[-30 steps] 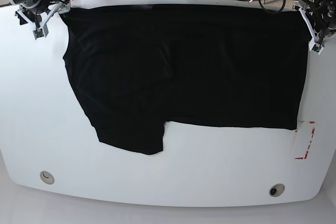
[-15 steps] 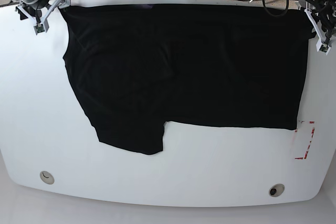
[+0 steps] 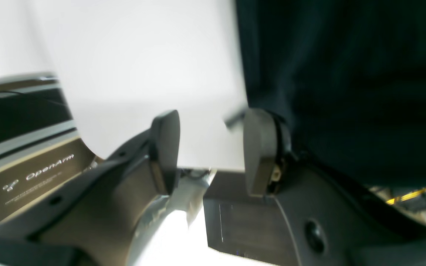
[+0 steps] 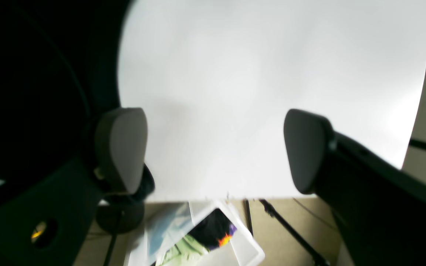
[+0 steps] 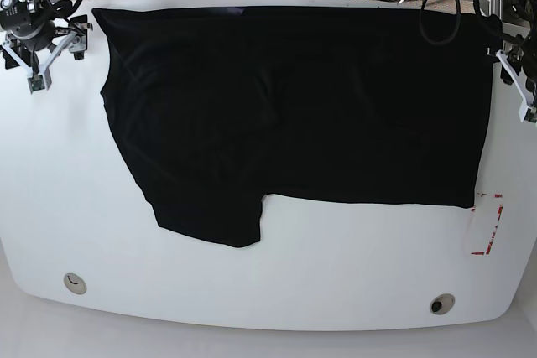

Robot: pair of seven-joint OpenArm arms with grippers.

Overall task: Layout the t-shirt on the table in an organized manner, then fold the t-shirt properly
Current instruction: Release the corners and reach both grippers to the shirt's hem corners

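T-shirt (image 5: 294, 106) lies flat on the table (image 5: 336, 266), covering most of the far half; the print isn't visible, so I take it to be face-down. One sleeve sticks out toward 7 o'clock, the hem runs along the 3 o'clock side just beside the red tape marks (image 5: 488, 225), and the top edge lines up with the table's 12 o'clock edge. Judgement: it's laid this way so both arms get clean fold lines.

Right gripper (image 5: 42, 44) sits at about 10 o'clock, just off the shirt's corner; the right wrist view shows its jaws wide apart with bare table between them, nothing held. Left gripper (image 5: 516, 81) sits at about 2 o'clock beside the hem edge; the left wrist view shows its jaws partly spread, empty, cloth just beside one finger (image 3: 259, 151) but not between the jaws.

Layout looks done, fold already begun, with the far side and its sleeve folded in. Likely next: grab an edge or the sleeve. Risk is thin cloth slipping or dragging wrinkles.
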